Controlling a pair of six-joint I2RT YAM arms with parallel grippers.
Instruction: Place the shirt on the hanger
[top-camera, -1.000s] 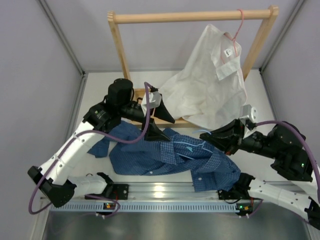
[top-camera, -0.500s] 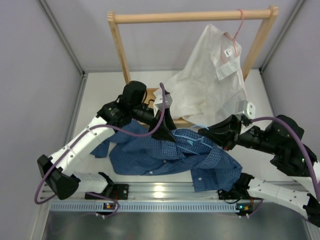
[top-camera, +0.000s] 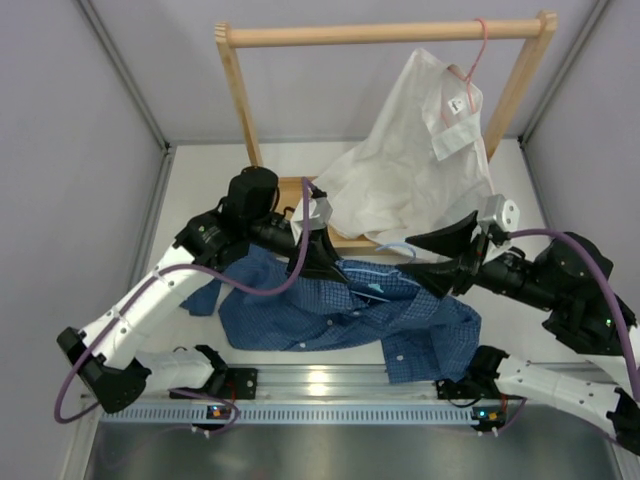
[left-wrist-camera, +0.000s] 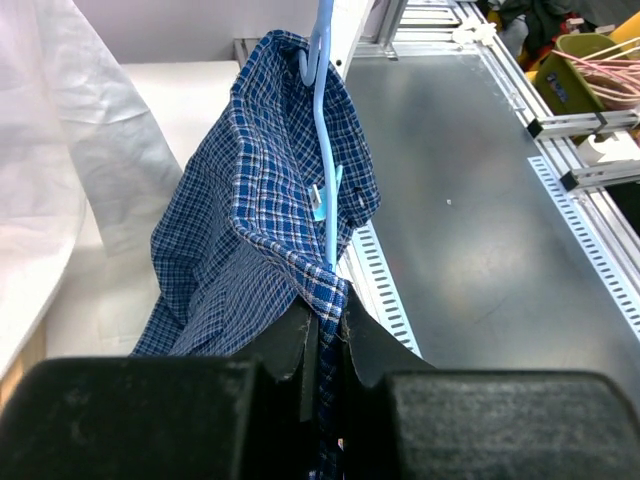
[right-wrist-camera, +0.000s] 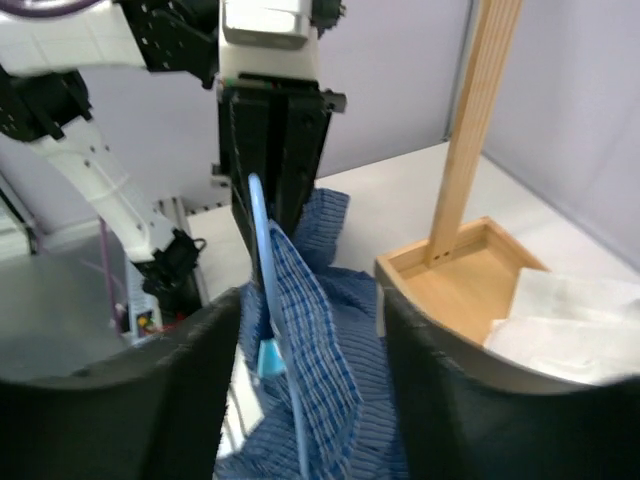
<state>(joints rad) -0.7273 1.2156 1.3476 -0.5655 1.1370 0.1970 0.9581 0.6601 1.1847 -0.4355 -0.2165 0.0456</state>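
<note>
The left gripper's (left-wrist-camera: 325, 318) fingers (left-wrist-camera: 290, 340) are clenched hard together on a fold of the dark blue checked shirt (left-wrist-camera: 250, 200). The light-blue hanger (left-wrist-camera: 323, 150) runs straight down into the same pinch and disappears under the cloth at the fingertips. From that grip the fabric rises in a tented ridge along the wire towards 12 o'clock in the left wrist view, with a small pale clip partway up the wire.

The right gripper (right-wrist-camera: 310, 300) is released, its fingers (right-wrist-camera: 440, 380) standing well apart. The hanger wire and a hanging fold of the shirt pass between them, the wire nearer the finger at 9 o'clock. I cannot tell whether either finger touches them.

In the overhead view the two grippers face each other tip to tip over the shirt. The left gripper reaches in from 10 o'clock and the right gripper from 3 o'clock. The rest of the shirt lies spread and rumpled on the white table (top-camera: 200, 180), trailing towards 6 and 8 o'clock. At 12 o'clock stands the wooden rack (top-camera: 380, 35). A plain white shirt (top-camera: 420, 170) hangs from it on a thin pink hanger (top-camera: 480, 50) at 1 o'clock, draping down to the rack's tray base (right-wrist-camera: 450, 290).
</note>
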